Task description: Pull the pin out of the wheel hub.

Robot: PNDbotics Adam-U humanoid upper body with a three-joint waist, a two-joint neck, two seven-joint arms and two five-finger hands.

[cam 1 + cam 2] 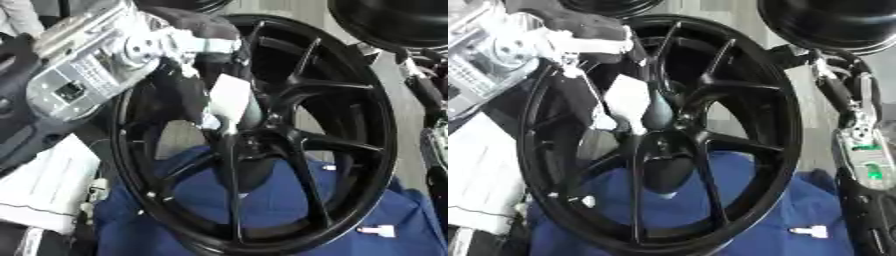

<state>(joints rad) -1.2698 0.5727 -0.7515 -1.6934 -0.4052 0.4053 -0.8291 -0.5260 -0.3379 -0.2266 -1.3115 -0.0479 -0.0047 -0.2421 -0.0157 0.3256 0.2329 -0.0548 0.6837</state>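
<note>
While the black wheel hub (350, 125) is stood upright on a blue cloth (289, 200), the left hand (229, 102) is reached onto its centre; its finger state and the pin cannot be made out. A small white piece (378, 230) lies on the cloth nearby.

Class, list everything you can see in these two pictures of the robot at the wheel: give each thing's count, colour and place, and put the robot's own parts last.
wheel: one, black, spoked, standing tilted across the middle.
blue cloth: one, blue, under and behind the wheel's lower half.
small white part: one, white, lying on the cloth at lower right, outside the wheel's rim.
white block: one, white, at lower left beside the wheel.
second wheel: one, black, only partly seen at the top right corner.
left hand: one, black and white, reaching down to the wheel's centre.
right arm: one, black and silver, along the right edge; its hand is visible.
</note>
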